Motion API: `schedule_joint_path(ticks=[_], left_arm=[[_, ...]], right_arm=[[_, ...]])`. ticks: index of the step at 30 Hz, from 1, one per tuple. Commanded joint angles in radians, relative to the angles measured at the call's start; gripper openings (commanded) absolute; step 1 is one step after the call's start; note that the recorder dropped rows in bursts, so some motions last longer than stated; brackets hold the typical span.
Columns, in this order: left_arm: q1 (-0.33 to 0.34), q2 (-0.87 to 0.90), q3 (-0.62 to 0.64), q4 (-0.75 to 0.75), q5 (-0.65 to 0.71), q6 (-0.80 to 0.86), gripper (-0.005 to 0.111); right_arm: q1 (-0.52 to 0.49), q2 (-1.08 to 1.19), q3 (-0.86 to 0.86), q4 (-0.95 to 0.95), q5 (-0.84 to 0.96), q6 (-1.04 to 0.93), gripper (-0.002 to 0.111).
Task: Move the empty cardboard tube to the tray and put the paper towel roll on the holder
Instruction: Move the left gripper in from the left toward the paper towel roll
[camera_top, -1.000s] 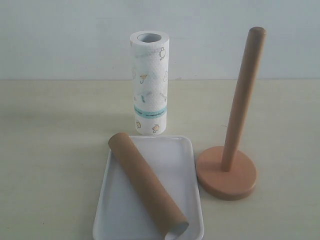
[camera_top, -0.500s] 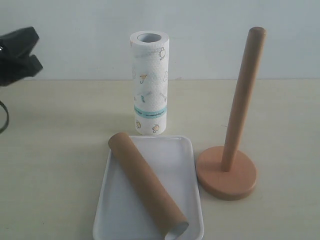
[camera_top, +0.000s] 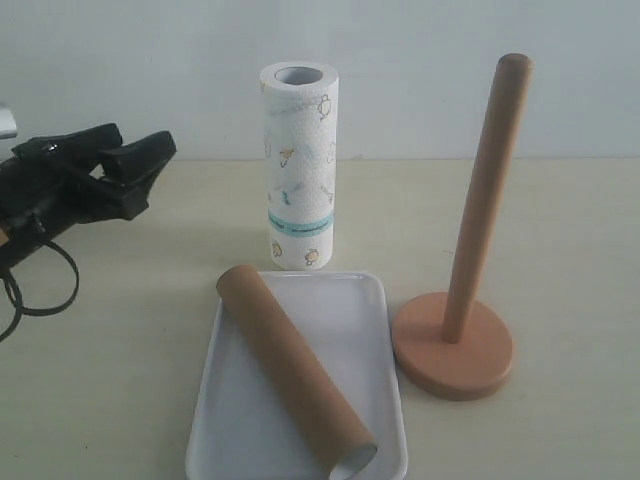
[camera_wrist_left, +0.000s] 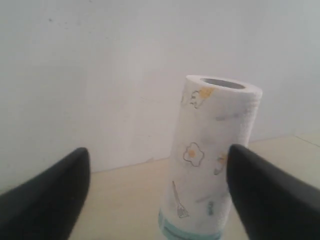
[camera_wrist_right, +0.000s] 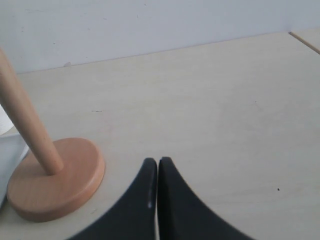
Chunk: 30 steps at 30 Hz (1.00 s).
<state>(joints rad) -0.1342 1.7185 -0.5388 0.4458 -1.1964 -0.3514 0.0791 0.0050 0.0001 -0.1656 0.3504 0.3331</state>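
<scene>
Nearest: long plain brown hollow cardboard tube (camera_top: 295, 375), lying slantwise in shallow white rectangular tray (camera_top: 360, 320) with rounded corners and raised rim, open greyish end at the near rim, other end over the far left corner; just beside the tray on its right, light brown wooden holder (camera_top: 455, 352), round disc base flat on pale surface (camera_top: 560, 250), slim rounded-top post upright; close to that base in the right wrist view, right gripper (camera_wrist_right: 157, 161), jaws pressed together, gripping nothing; just beyond the tray's far rim, thick white embossed paper towel roll (camera_top: 298, 165) with small cartoon prints and teal band, standing on end; well to its left, left gripper (camera_top: 140, 142), jaws spread wide, empty, pointed toward the roll.
</scene>
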Motion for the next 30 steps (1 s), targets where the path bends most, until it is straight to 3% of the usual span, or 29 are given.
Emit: schedule_joint_path(ticks=[1,4,25,30], left_arm=[[0.000,0.033,-0.062,0.199,0.048,0.012,0.085],[-0.012,0.059,-0.094,0.252,0.044,0.021,0.087],[-0.031,0.121,-0.147,0.232,0.037,0.095,0.088],[-0.076,0.176,-0.181,0.208,0.039,0.091,0.088]], right_arm=[[-0.008,-0.005,0.000,-0.002,-0.010,0.002,0.000],[-0.008,-0.005,0.000,-0.002,-0.010,0.002,0.000],[-0.008,-0.005,0.000,-0.002,-0.010,0.002,0.000],[-0.008,-0.005,0.000,-0.002,-0.010,0.002,0.000]])
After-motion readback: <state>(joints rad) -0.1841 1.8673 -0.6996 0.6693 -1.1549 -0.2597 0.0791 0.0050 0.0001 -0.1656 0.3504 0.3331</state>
